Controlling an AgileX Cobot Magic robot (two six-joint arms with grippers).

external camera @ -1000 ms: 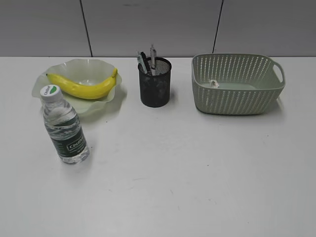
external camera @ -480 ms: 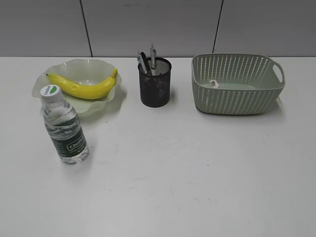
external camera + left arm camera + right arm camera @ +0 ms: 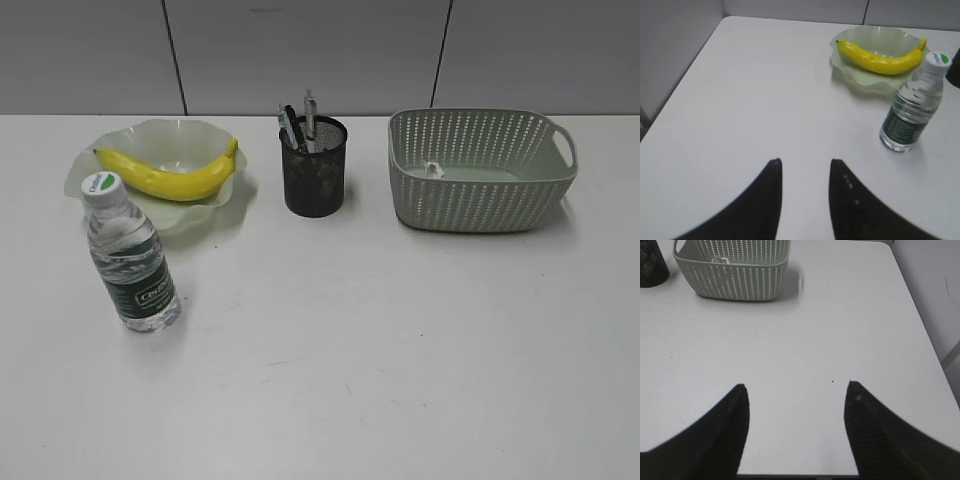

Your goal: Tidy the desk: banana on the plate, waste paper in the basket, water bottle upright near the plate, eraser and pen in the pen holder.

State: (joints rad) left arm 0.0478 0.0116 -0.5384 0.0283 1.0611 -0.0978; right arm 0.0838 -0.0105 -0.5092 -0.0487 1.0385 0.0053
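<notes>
On the white desk [image 3: 400, 340], a yellow banana [image 3: 175, 175] lies in the pale green wavy plate [image 3: 215, 212]. The water bottle [image 3: 130, 255] stands upright just in front of the plate. Pens [image 3: 298, 125] stick out of the black mesh pen holder [image 3: 314, 170]; the eraser is hidden. A scrap of waste paper [image 3: 432, 170] lies inside the green basket [image 3: 480, 205]. Neither arm shows in the exterior view. My left gripper [image 3: 805, 162] is open over bare desk, left of the bottle [image 3: 912, 107] and banana [image 3: 880, 57]. My right gripper [image 3: 796, 386] is open and empty, well in front of the basket [image 3: 735, 275].
A grey panelled wall [image 3: 320, 50] runs behind the desk. The desk's left edge [image 3: 680, 85] drops off in the left wrist view, and its right edge [image 3: 927, 335] in the right wrist view.
</notes>
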